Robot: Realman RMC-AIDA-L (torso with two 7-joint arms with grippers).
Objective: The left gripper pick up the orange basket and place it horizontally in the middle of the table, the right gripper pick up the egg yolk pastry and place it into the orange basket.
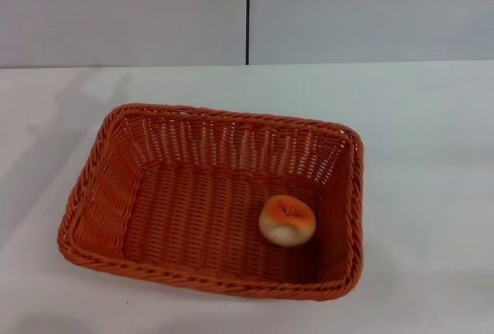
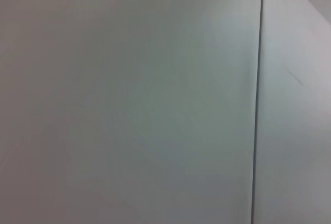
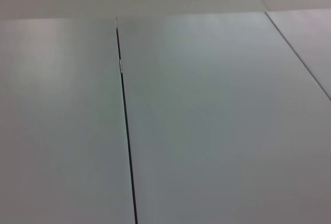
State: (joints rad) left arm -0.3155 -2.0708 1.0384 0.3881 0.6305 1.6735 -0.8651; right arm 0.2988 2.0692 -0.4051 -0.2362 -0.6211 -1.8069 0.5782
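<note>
The orange basket (image 1: 100, 195) lies lengthwise across the middle of the white table (image 1: 432, 164) in the head view. Inside it, near its right end, the egg yolk pastry (image 1: 287, 220) rests on the woven floor, tipped so its cream base faces forward. Neither gripper shows in any view. Both wrist views hold only plain grey-white panels with a dark seam.
A grey-white wall with a vertical dark seam (image 1: 248, 14) stands behind the table. Bare tabletop surrounds the basket on every side.
</note>
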